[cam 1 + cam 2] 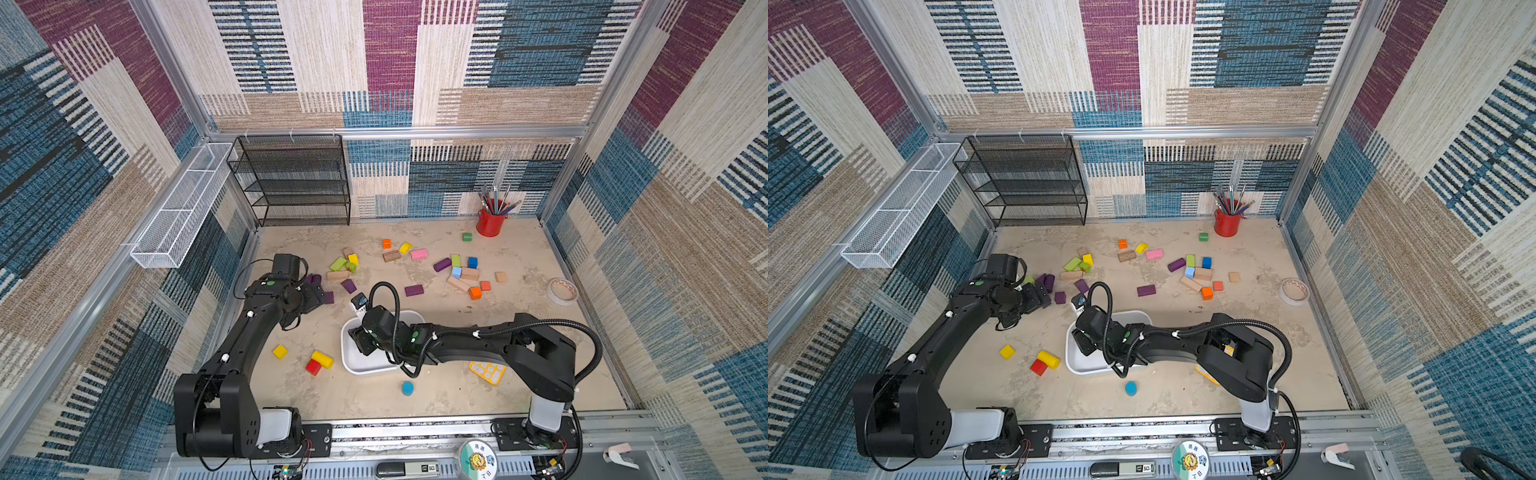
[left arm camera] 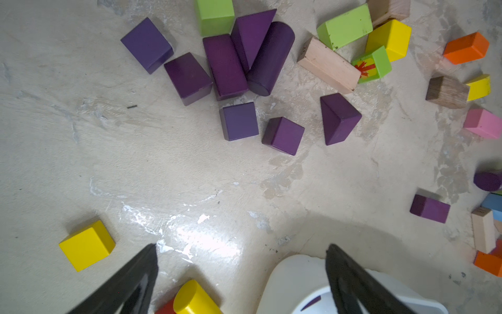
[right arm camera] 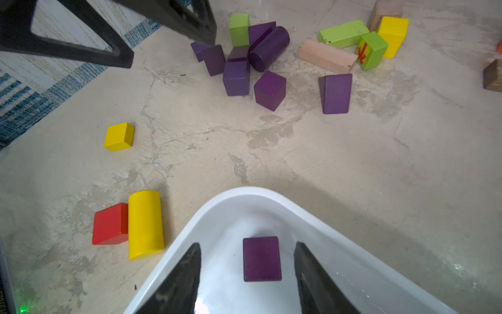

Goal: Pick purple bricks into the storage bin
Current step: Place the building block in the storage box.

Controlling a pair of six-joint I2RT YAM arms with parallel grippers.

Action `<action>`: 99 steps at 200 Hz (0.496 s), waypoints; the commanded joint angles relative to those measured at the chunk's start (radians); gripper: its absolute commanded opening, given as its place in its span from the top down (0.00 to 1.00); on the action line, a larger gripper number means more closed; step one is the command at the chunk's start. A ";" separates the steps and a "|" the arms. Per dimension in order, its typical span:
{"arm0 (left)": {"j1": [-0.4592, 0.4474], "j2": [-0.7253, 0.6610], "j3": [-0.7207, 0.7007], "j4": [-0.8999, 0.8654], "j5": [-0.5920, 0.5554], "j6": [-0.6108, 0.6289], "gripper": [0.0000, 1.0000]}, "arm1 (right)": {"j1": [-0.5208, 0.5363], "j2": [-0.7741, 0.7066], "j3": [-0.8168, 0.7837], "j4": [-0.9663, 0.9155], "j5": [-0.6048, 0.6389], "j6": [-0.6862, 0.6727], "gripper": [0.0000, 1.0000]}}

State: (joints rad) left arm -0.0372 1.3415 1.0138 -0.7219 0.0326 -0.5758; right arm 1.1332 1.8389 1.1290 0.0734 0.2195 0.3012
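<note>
- my right gripper (image 3: 247,244) was held above the storage bin's floor, its 2 fingers parted and gripping nothing.
- 1 purple brick (image 3: 262,258) lay flat on the bin's white floor below those fingers.
- in a top view, the bin sat at the middle of the table (image 1: 457,395), towards the front, with the right arm's wrist over it.
- my left gripper (image 2: 241,246) hung wide open over bare table, with nothing between its fingers.
- in the left wrist view, 8 purple bricks (image 2: 225,65) lay on the table outside the bin, near that gripper.
- 5 of them huddled together, touching or nearly so, among them a wedge and a cylinder; 2 cubes and another wedge lay just beside the huddle, apart from each other.
- in a top view, a purple bar (image 1: 414,290) lay alone, and a rounded purple piece (image 1: 442,264) lay beside mixed coloured blocks further back.
- a yellow cylinder (image 3: 145,224) touched a red block (image 3: 110,224) near the bin's corner.
</note>
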 commanded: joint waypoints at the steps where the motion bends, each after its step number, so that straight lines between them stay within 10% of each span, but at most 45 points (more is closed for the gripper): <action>1: 0.004 0.001 0.008 -0.016 -0.011 -0.010 0.01 | 0.002 -0.038 -0.026 0.070 0.006 -0.021 0.40; 99: 0.020 0.005 0.008 -0.041 -0.167 0.003 0.03 | 0.001 -0.225 -0.202 0.168 0.108 -0.242 0.35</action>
State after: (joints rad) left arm -0.0216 1.3369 1.0138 -0.7280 -0.0525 -0.5751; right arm 1.1336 1.6566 0.9707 0.1555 0.2817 0.1684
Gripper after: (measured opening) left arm 0.975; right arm 0.661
